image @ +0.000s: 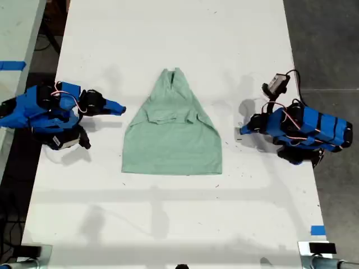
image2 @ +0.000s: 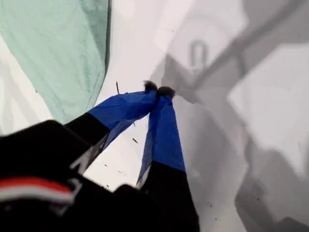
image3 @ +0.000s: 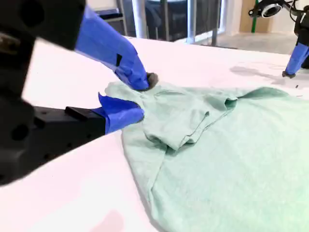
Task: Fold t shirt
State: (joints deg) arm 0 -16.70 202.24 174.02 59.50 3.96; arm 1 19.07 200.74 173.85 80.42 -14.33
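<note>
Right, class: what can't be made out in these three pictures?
- Shirt underside and inner folds: exterior view, covered by its own top layer.
- Most of the shirt: first wrist view, cut off by the picture's edge beyond my first gripper.
- Whether my second gripper touches cloth: second wrist view, its upper jaw covers the spot.

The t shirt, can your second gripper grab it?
Probably yes. My second gripper is open right at the near edge of the t shirt, and nothing lies between them on the table.

White table [image: 168, 224], mint t shirt [image: 174, 140] (partly folded) lying flat
</note>
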